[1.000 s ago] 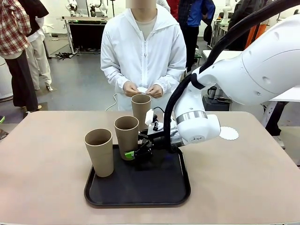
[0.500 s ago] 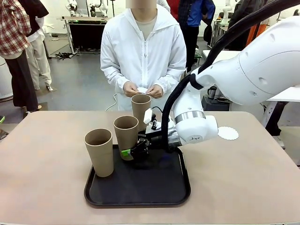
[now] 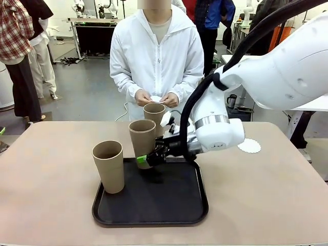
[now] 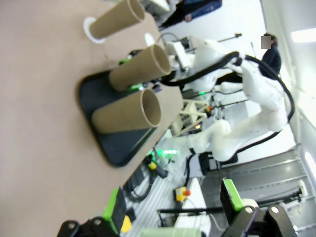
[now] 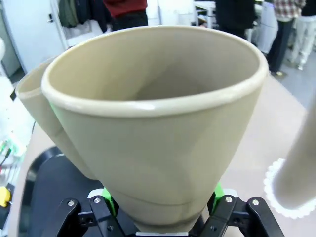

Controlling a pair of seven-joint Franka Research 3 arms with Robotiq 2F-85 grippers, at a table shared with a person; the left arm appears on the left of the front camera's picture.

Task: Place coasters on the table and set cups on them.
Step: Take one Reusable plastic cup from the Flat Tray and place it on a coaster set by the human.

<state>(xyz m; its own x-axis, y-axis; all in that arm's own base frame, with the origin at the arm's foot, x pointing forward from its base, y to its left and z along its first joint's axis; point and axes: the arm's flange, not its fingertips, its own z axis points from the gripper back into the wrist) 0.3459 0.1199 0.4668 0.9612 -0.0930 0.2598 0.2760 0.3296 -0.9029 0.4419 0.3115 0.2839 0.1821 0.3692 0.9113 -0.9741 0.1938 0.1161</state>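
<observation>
- From the front, my right gripper (image 3: 146,160) clamps the middle cup (image 3: 142,139) just above the tray (image 3: 154,207).
- In the left wrist view, my left gripper (image 4: 172,205) gapes empty; a coaster (image 4: 90,29) lies under the far cup (image 4: 118,19) beyond the tray.

Each tall tapered matte cup (image 3: 142,138) was plain tan-brown, unpatterned. The rounded-square tray (image 3: 164,202) was glossy black. The wide matte table (image 3: 51,169) was beige. The round paper coaster (image 3: 249,146) was white with a lacy scalloped edge. The right gripper (image 3: 143,160) was black with bright green pads.
</observation>
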